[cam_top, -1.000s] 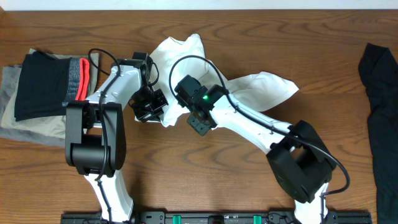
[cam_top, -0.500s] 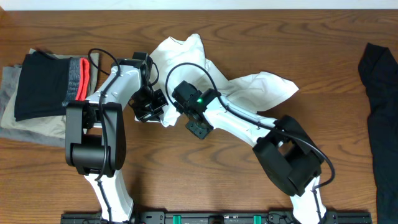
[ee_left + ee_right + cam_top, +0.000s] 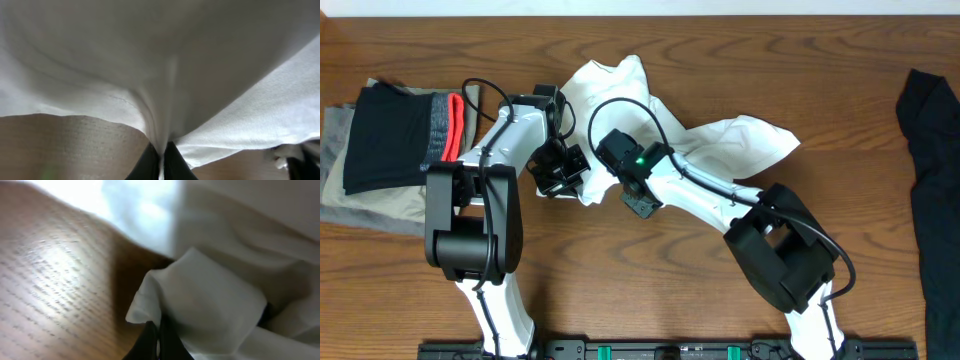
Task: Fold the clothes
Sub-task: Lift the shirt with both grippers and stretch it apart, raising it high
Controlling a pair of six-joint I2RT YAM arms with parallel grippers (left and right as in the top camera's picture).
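Two pinches on the shirt's near edge

Left gripper point(image 3: 160, 159): fingers pressed together on a ridge of white cloth that runs straight up from the tips. Right gripper point(image 3: 158, 332): also pressed together, at a folded hem corner. The view is blurry, so cloth between the pads is likely, not certain. T-shirt point(image 3: 730, 140) lies crumpled in the middle of the table point(image 3: 620, 300), long axis upper-left to right. Both grips sit just beside each other at its lower-left edge, and the bulk fans away up and right. Right arm is nearer that far lobe.
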